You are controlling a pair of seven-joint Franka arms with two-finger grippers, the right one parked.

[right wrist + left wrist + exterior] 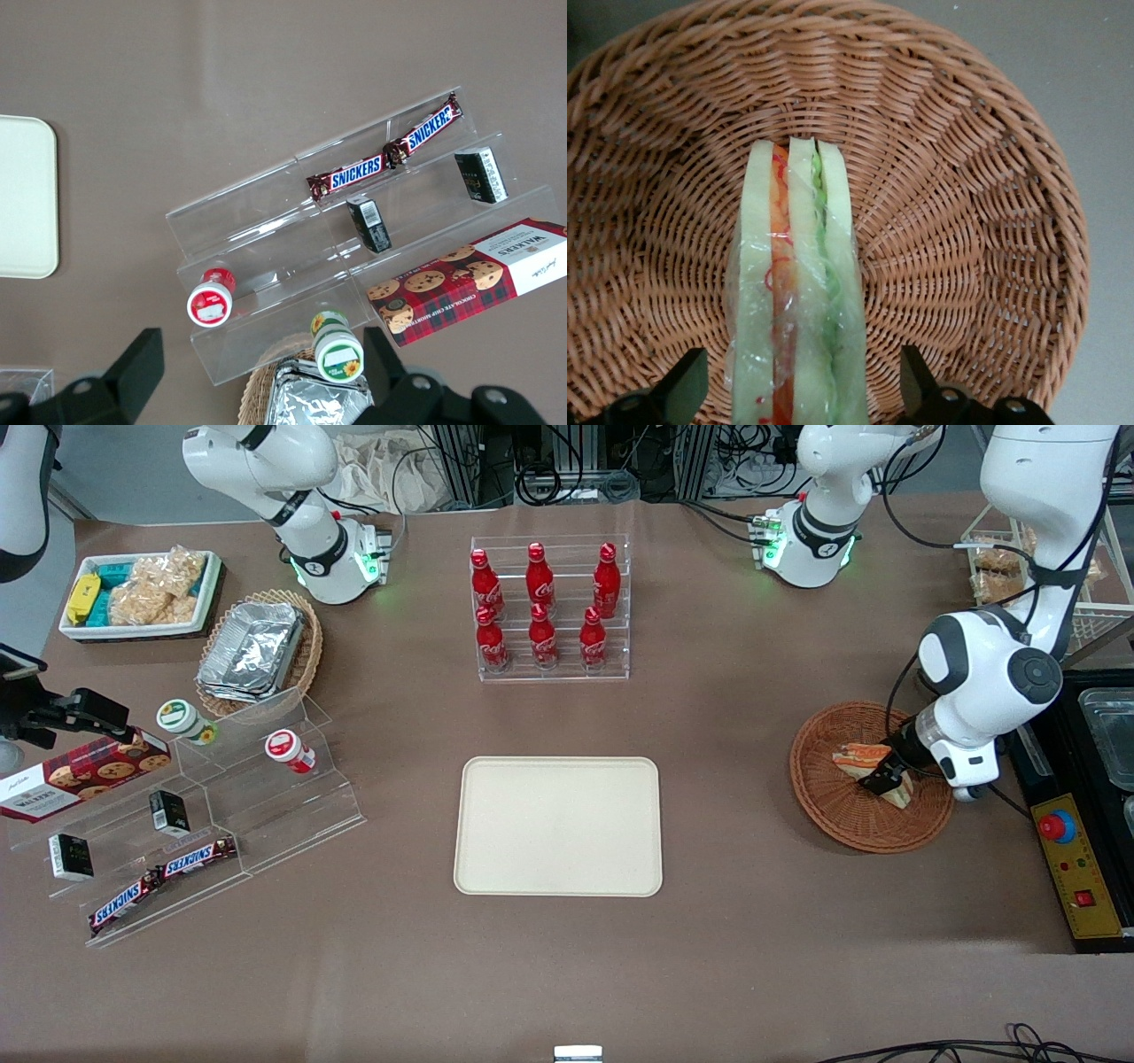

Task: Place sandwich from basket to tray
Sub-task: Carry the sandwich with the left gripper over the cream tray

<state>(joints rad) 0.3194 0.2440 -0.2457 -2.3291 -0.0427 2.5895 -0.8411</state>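
Observation:
The sandwich (856,758) lies in the reddish-brown wicker basket (828,810) toward the working arm's end of the table. In the left wrist view the sandwich (799,292) shows its pale bread edges with orange-red and green filling under clear wrap, resting on the basket weave (966,221). My left gripper (886,777) is down inside the basket and open. Its black fingertips (687,376) stand on either side of the wedge with a gap on each side, and the gripper (802,376) is not touching it. The cream tray (558,825) lies flat mid-table, beside the basket.
A clear rack of red cola bottles (542,607) stands farther from the front camera than the tray. A yellow control box with a red button (1072,864) lies right beside the basket. At the parked arm's end are an acrylic stepped shelf (204,815), a foil-container basket (257,651) and a snack bin (140,593).

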